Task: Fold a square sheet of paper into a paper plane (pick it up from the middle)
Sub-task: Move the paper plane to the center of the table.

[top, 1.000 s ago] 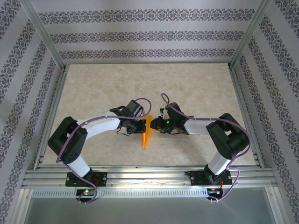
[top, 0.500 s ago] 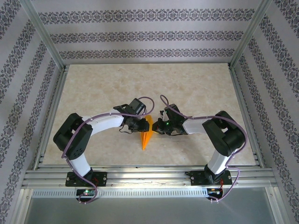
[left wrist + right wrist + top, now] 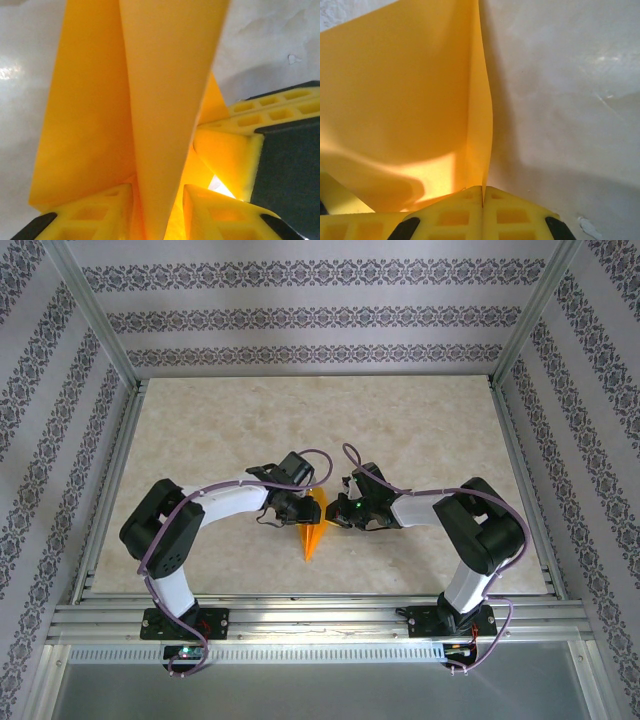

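The square sheet of paper (image 3: 314, 523) is folded into an orange pointed wedge, its tip toward the near edge, standing mid-table between both grippers. My left gripper (image 3: 303, 505) is at the paper's left side. In the left wrist view its jaws (image 3: 157, 215) stand open, with a raised fold of the paper (image 3: 165, 100) passing between them and small gaps on either side. My right gripper (image 3: 333, 512) comes in from the right. In the right wrist view it (image 3: 483, 192) is shut on a thin upright edge of the paper (image 3: 395, 100), fingertips pressed together.
The beige marbled table (image 3: 400, 420) is fenced by aluminium rails and patterned walls. One yellow finger of the right gripper (image 3: 235, 150) sits close beside the left jaws. Both forearms reach inward and nearly meet over the table's middle.
The left gripper, shut a second ago, has opened around the fold and shifted slightly right. The right gripper has closed onto the paper's edge. The paper has barely moved.
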Action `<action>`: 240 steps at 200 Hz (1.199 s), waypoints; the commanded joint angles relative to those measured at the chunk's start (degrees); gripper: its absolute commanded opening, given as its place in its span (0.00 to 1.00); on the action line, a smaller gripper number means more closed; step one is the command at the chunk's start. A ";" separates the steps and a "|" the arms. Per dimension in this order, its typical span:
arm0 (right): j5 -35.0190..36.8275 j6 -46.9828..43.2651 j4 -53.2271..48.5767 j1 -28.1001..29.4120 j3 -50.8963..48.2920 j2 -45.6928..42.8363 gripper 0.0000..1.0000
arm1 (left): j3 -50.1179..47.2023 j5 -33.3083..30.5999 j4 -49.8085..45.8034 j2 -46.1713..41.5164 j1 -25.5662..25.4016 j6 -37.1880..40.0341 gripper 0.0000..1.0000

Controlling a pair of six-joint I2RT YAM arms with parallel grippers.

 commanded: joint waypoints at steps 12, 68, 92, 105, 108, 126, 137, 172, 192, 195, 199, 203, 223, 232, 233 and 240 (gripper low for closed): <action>-0.20 0.20 1.04 0.42 -0.45 0.03 0.02 | -1.87 2.62 -0.06 -1.28 -0.61 -1.28 0.32; -0.02 0.36 1.04 0.51 -0.33 0.25 0.02 | -4.16 4.81 3.69 -3.31 -0.61 -4.14 0.42; -0.06 0.33 1.09 0.50 -0.31 0.40 0.01 | -5.44 5.85 6.17 -3.67 -0.61 -5.74 0.45; -0.20 0.42 1.08 0.51 -0.31 0.39 0.02 | -5.87 5.53 6.38 -3.76 -0.56 -5.71 0.47; -0.20 0.34 1.05 0.47 -0.31 0.38 0.02 | -5.85 5.45 6.29 -3.87 -0.60 -5.59 0.48; -0.20 0.30 1.13 0.51 -0.26 0.47 0.02 | -5.80 5.19 5.56 -3.74 -0.61 -4.72 0.49; -0.29 0.38 1.05 0.45 -0.28 0.43 0.02 | -5.74 4.40 4.81 -3.72 -0.61 -4.35 0.49; -0.20 0.46 1.03 0.51 -0.13 0.44 0.02 | -6.11 5.02 5.15 -4.57 -0.61 -3.33 0.53; -0.21 0.44 1.22 0.54 -0.13 0.39 0.02 | -6.92 4.77 6.77 -6.05 -0.61 -3.38 0.59; -0.27 0.46 1.18 0.58 -0.13 0.38 0.02 | -6.94 4.54 6.80 -6.25 -0.61 -3.41 0.60; -0.24 0.47 1.21 0.57 -0.15 0.38 0.02 | -7.03 4.24 6.89 -6.51 -0.61 -3.40 0.60; -0.21 0.40 1.22 0.57 -0.23 0.33 0.02 | -7.11 3.93 6.93 -6.76 -0.54 -3.35 0.60; -0.20 0.47 1.31 0.60 -0.24 0.29 0.02 | -7.29 2.83 6.85 -7.06 -0.61 -3.18 0.62; -0.25 0.47 1.30 0.53 -0.30 0.38 0.02 | -7.21 3.13 6.90 -6.72 -0.61 -3.18 0.62; -0.23 0.47 1.26 0.57 -0.30 0.38 0.02 | -7.21 3.18 6.99 -6.69 -0.61 -3.14 0.62; -0.24 0.47 1.31 0.56 -0.22 0.38 0.02 | -7.21 3.60 7.24 -6.30 -0.56 -3.13 0.62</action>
